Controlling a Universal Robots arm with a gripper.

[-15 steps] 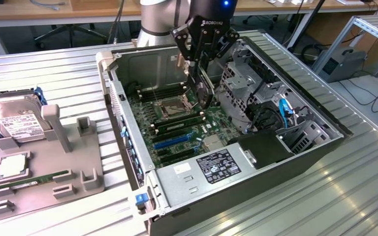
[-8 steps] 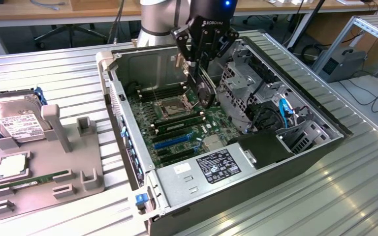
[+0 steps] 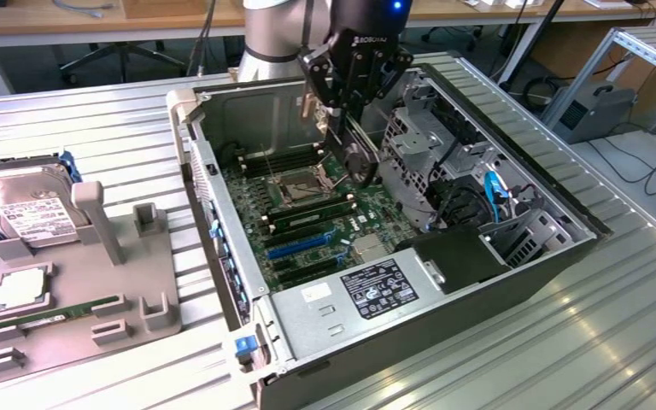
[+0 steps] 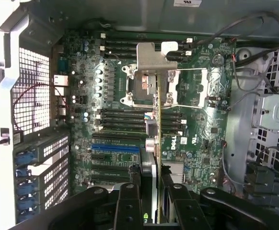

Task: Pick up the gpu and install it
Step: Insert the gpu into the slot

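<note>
Gpu [image 3: 348, 141]: one item, dark card, carried edge-down inside the open computer case [image 3: 533, 256], upper centre of the exterior frame. Holder: my tool [image 3: 348, 101], clamped on the card's top edge, a finger [image 4: 129, 201] on each face, the card's thin edge [image 4: 159, 139] running out between them in the wrist view. Position: clear of the motherboard [image 3: 305, 222], hanging over the area near the processor socket [image 3: 303, 184]; not seated in any slot. Bearing from tool: directly beneath, so the card goes wherever I go. Bearing to target: the blue expansion slot [image 3: 296, 248] sits lower in the exterior frame and toward the exterior view's left of the card, with the memory slots between. Axis: judged from the wrist view, the card's plane crosses the blue expansion slot [image 4: 115, 147] rather than lining up with it; I cannot be sure of the exact angle. Also listed: hard drive [image 3: 26, 209], on a grey tray [image 3: 89, 325], far left of the frame on the tabletop [image 3: 100, 120], well apart from the case.
</note>
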